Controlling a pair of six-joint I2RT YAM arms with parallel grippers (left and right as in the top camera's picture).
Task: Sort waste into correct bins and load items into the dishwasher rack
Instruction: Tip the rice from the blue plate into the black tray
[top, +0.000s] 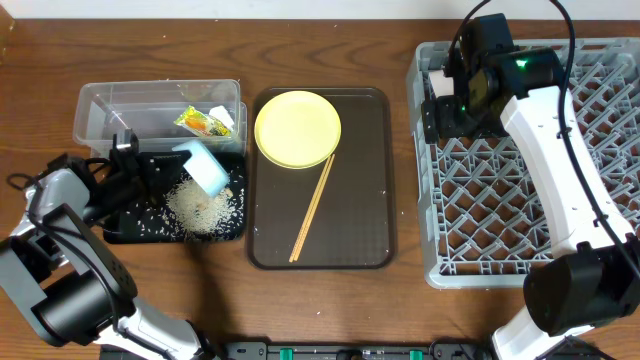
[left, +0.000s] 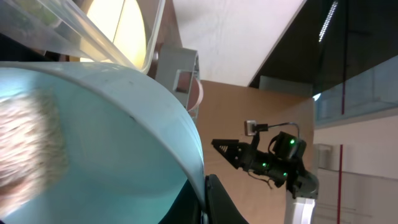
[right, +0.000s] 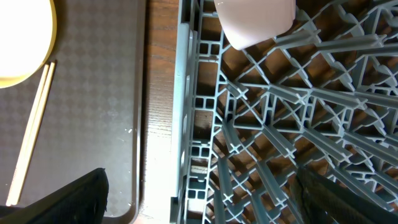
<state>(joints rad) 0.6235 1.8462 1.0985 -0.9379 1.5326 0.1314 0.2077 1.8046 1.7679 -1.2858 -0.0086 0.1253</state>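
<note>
on wood table (top: 330, 300) — brown tray (top: 360, 200) between black tray (top: 125, 232), grey rack (top: 500, 200)

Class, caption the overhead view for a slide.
Left gripper tilts pale blue bowl over rice on black tray; right gripper hovers above dishwasher rack.

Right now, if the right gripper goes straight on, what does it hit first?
Probably the grey rack, just inside its left wall; the right gripper points down at it, fingers open. The white cup lies off that line. Depth unclear.
</note>
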